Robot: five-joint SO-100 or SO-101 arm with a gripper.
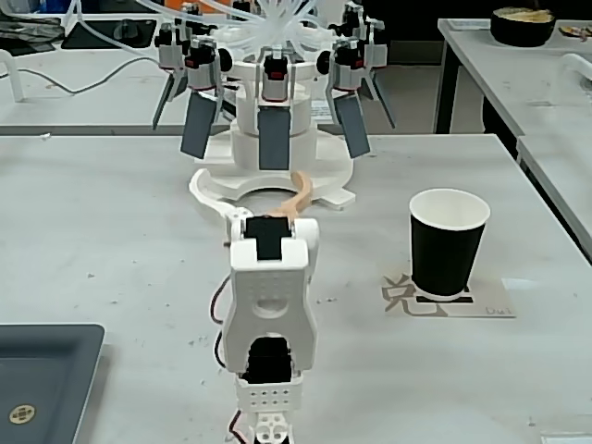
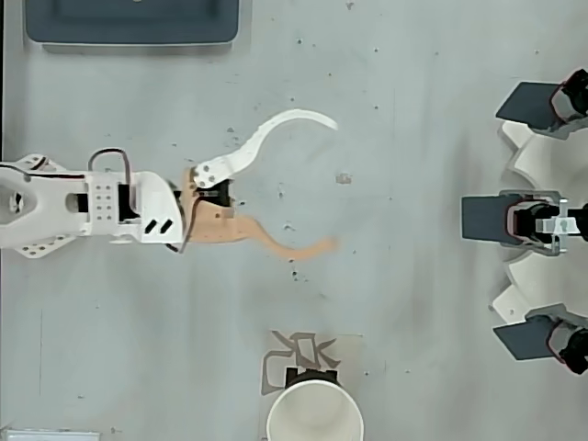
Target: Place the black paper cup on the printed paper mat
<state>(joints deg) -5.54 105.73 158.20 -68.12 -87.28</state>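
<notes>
The black paper cup (image 1: 447, 242) stands upright on the printed paper mat (image 1: 486, 306) at the right of the fixed view. From overhead, only the cup's white rim and inside (image 2: 315, 415) show at the bottom edge, with the mat (image 2: 349, 351) peeking out above it. My gripper (image 2: 334, 182) is open over bare table near the middle, its white finger (image 2: 276, 132) and tan finger (image 2: 294, 250) spread wide. Nothing is between them. In the fixed view the gripper (image 1: 268, 190) sits left of the cup, well apart from it.
A dark grey tray (image 1: 42, 381) lies at the lower left of the fixed view. A white multi-armed rig with dark paddles (image 1: 274, 120) stands at the table's far side. A black bowl (image 1: 523, 23) rests on another table at the back right.
</notes>
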